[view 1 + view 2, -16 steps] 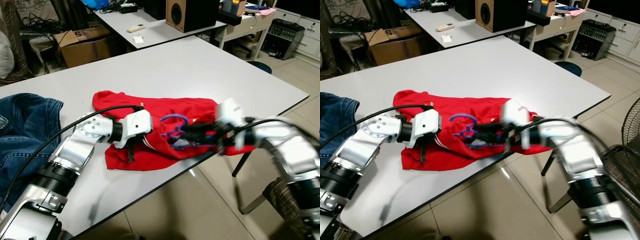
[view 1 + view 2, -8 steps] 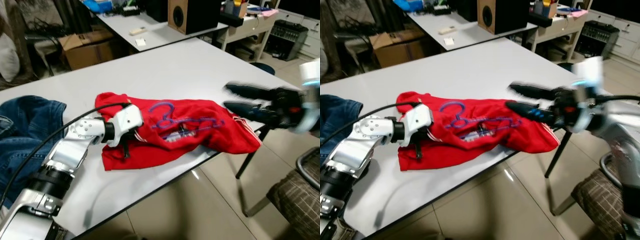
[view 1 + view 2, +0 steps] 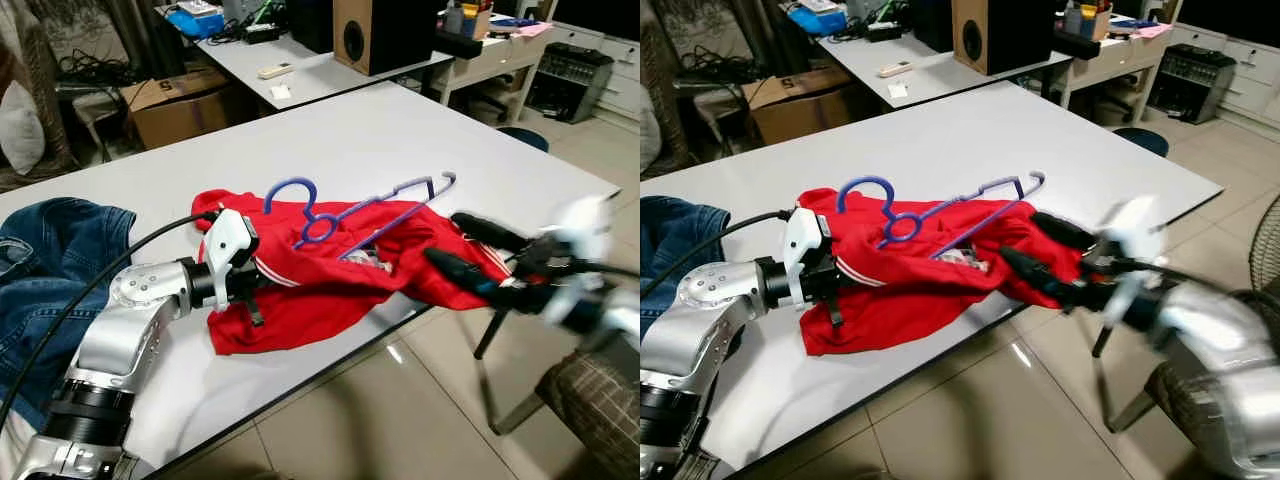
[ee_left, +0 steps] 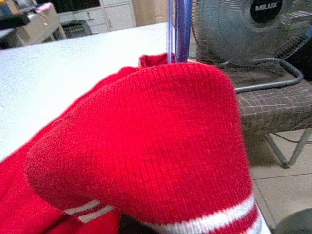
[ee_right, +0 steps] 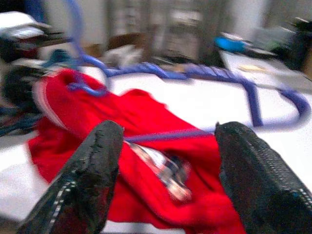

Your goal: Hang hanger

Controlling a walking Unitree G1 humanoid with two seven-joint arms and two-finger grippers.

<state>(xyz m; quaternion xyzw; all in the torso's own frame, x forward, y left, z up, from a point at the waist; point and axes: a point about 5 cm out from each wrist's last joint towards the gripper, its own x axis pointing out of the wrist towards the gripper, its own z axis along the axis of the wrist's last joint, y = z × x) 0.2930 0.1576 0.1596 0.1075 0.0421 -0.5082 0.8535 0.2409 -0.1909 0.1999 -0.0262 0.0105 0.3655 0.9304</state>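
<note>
Where the red knit sweater (image 3: 330, 275) lies bunched near the front edge of the white table (image 3: 400, 130), a blue-purple plastic hanger (image 3: 365, 210) is seen resting on it, partly threaded into the cloth, its hook raised toward the far side. The left gripper (image 3: 250, 290) is pressed into the sweater's striped hem, its fingers buried in the fabric and pinching it. The right gripper (image 3: 1040, 255) is held just beside the sweater at the table edge, its fingers spread wide and empty, though motion blur makes its exact distance uncertain. The hanger is judged light, thin and rigid, probably smooth and prone to slipping; the neck below the hook would be the steadiest grasp. The sweater is soft, would drape, and could slide off.
</note>
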